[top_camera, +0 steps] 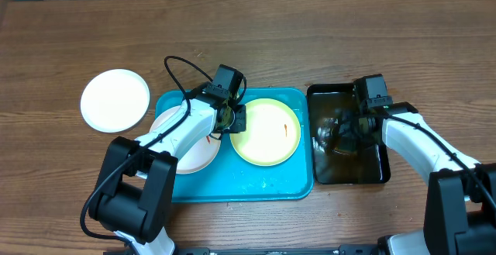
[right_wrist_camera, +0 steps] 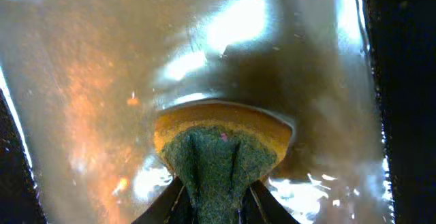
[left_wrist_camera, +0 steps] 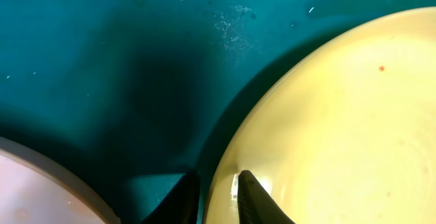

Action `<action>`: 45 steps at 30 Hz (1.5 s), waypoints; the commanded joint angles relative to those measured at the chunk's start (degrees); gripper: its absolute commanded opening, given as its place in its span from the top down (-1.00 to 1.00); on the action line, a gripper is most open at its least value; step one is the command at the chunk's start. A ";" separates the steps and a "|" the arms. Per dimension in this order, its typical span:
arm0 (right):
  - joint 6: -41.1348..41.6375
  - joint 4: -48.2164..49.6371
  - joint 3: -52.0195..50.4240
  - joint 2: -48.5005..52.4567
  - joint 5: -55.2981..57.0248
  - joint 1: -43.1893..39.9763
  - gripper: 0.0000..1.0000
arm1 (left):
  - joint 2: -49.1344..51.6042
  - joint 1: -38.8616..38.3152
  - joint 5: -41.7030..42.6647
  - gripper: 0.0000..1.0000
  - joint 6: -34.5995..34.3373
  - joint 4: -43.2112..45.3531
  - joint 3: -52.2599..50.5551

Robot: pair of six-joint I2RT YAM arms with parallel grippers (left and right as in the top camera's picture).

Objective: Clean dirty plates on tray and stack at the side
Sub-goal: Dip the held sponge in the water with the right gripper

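Observation:
The turquoise tray (top_camera: 240, 185) holds a pale yellow plate (top_camera: 267, 135) with an orange-red smear and a white plate (top_camera: 194, 150) at its left. Another white plate (top_camera: 115, 100) lies on the table left of the tray. My left gripper (top_camera: 232, 118) is part open around the yellow plate's left rim; the left wrist view shows one finger on each side of the rim (left_wrist_camera: 218, 190). My right gripper (top_camera: 345, 135) is over the black tray (top_camera: 372, 174) and is shut on a yellow and green sponge (right_wrist_camera: 218, 149) dipped in brownish liquid.
The black tray with brownish liquid stands right of the turquoise tray. Bare wooden table (top_camera: 310, 38) lies behind both trays. A black cable (top_camera: 178, 73) loops from the left arm.

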 commanded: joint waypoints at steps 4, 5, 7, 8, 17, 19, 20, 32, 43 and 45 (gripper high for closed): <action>-0.33 0.46 1.16 -0.39 0.92 0.22 0.93 | 0.74 -0.11 0.46 0.52 0.92 -0.02 0.00; -1.42 0.09 1.44 -0.52 0.90 0.20 0.93 | 0.74 -0.11 0.46 0.52 0.92 -0.02 0.00; -2.95 -2.19 3.10 -1.07 0.94 0.22 0.93 | 0.74 -0.13 0.46 0.53 0.92 -0.04 0.00; -2.97 -4.09 4.55 -1.53 0.94 0.22 0.93 | 0.74 -0.13 0.46 0.53 0.92 -0.07 0.00; -2.99 -18.82 15.04 -3.80 0.96 0.22 0.93 | 0.74 -0.13 0.92 0.92 0.85 -1.14 0.00; -4.33 -18.38 14.14 -3.78 1.05 0.22 0.93 | 0.74 -0.11 2.12 0.92 0.79 -1.97 0.00; -5.09 -18.18 13.51 -3.78 1.44 0.22 0.92 | 0.74 -0.11 2.86 0.92 0.74 -2.38 0.00; -8.26 -19.32 12.92 -3.65 0.28 0.22 0.92 | 0.70 0.02 2.58 0.92 4.04 -4.57 1.79; -7.21 -21.73 13.49 -3.67 0.39 0.26 0.92 | 0.70 0.00 2.62 0.92 4.11 -5.29 2.05; -5.11 -21.35 14.14 -3.67 -1.55 0.26 0.92 | 0.70 0.00 2.60 0.92 4.11 -5.29 2.05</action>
